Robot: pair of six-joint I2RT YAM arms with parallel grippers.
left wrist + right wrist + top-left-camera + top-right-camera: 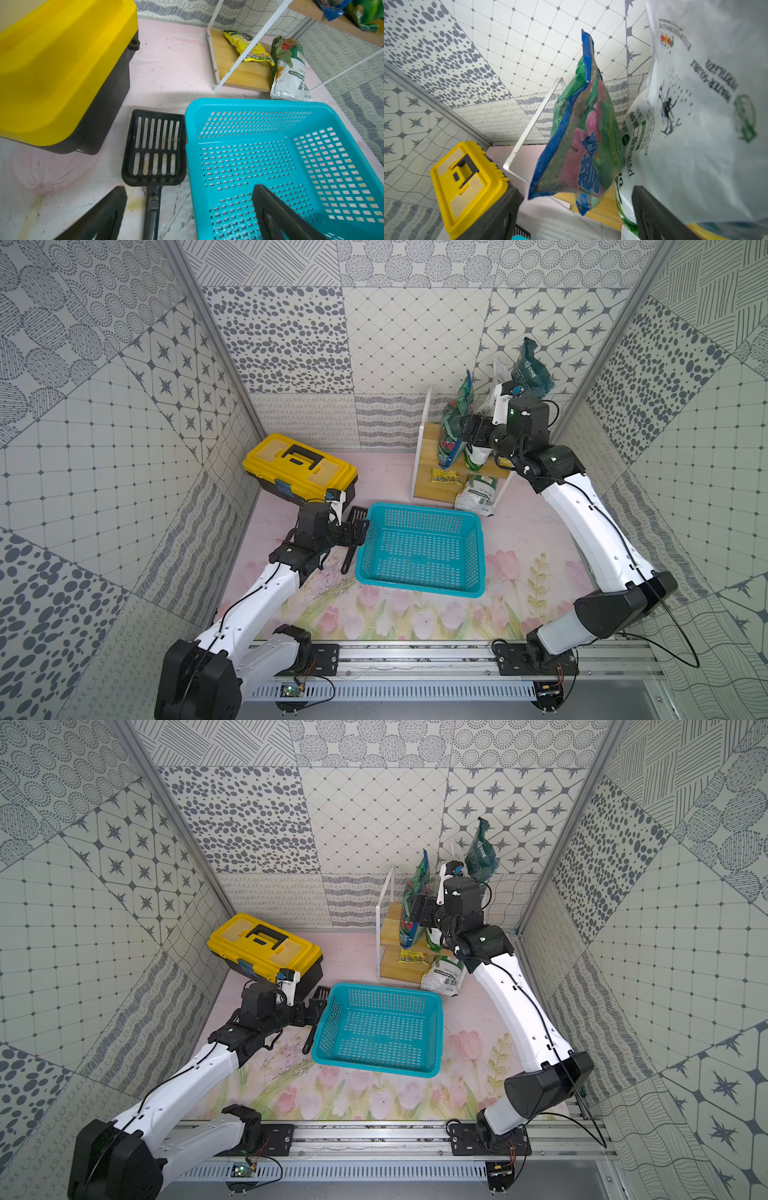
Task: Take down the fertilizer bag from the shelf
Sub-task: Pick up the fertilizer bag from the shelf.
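With jaws apart at the shelf [430, 435], the right gripper [463, 429] faces a soft, likely slippery fertilizer bag [695, 124], probably best pinched just below its top seam.

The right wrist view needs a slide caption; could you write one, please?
Green-and-blue bag upright on the shelf, white fertilizer bag beside it.
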